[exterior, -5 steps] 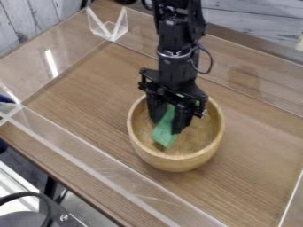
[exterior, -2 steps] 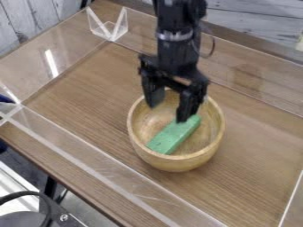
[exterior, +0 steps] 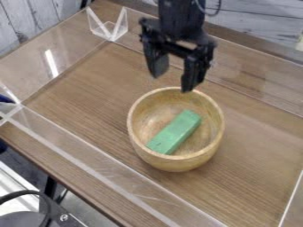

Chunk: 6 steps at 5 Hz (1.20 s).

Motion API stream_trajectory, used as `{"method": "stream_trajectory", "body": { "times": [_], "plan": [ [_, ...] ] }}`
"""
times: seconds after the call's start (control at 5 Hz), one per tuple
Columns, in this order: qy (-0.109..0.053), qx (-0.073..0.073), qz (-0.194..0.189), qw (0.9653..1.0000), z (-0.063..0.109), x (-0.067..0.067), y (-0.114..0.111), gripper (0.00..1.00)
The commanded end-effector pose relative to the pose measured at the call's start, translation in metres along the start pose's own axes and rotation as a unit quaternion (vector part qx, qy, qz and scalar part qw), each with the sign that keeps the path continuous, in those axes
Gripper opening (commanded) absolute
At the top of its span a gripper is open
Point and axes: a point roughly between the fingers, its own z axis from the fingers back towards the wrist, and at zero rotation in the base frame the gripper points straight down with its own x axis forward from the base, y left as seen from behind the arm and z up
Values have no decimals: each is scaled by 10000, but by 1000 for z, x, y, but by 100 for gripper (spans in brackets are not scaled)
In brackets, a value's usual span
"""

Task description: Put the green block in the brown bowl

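The green block [exterior: 174,132] lies flat inside the brown bowl [exterior: 143,152], resting slanted on its floor. The bowl sits on the wooden table, near the middle of the view. Above the bowl's far rim hangs my gripper [exterior: 173,74], pointing straight down. Its two dark fingers [exterior: 192,74] stand wide apart with nothing between them, well clear of the block.
Low clear plastic walls [exterior: 48,60] fence the wooden tabletop [exterior: 83,97] on all sides. A clear plastic piece [exterior: 112,27] stands at the far corner. The table's front edge runs along the lower left, with dark cables [exterior: 24,211] below it.
A second ago my gripper was down in the bowl, shut on the upright block. It let go, the block fell flat in the bowl, and the gripper rose with its fingers apart.
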Motion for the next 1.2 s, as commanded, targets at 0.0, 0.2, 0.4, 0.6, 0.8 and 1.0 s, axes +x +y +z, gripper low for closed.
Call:
{"method": "stream_trajectory", "body": {
  "times": [0.0,0.2,0.4,0.6,0.8,1.0],
  "plan": [
    [-358,59,-65,9993,15,5,1,100],
    [-350,65,-25,9994,16,4,7,100],
    [-340,73,24,9994,17,3,13,100],
    [-368,99,111,9992,21,2,24,100],
    [-484,195,402,9978,31,2,51,100],
    [-608,290,795,9946,39,3,93,100]
  ]
}}
